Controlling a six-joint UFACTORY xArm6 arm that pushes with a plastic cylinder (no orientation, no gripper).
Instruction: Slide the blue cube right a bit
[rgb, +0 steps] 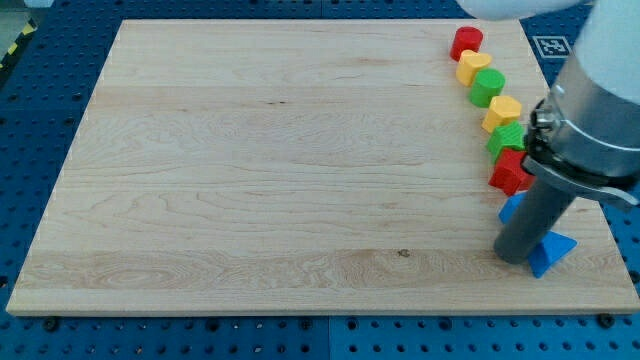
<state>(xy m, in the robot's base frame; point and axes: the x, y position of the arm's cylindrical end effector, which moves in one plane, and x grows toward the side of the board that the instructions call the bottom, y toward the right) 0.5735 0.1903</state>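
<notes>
Eight blocks lay on the one tabletop (250, 170), all along the right side of the frame. Two were red: a red cylinder (466, 42) and a red block (510, 172). Two were yellow (473, 66) (502, 112). Two were green (488, 87) (506, 138). Two were blue (513, 207) (551, 252), both partly hidden by the one dark rod (535, 220).
</notes>
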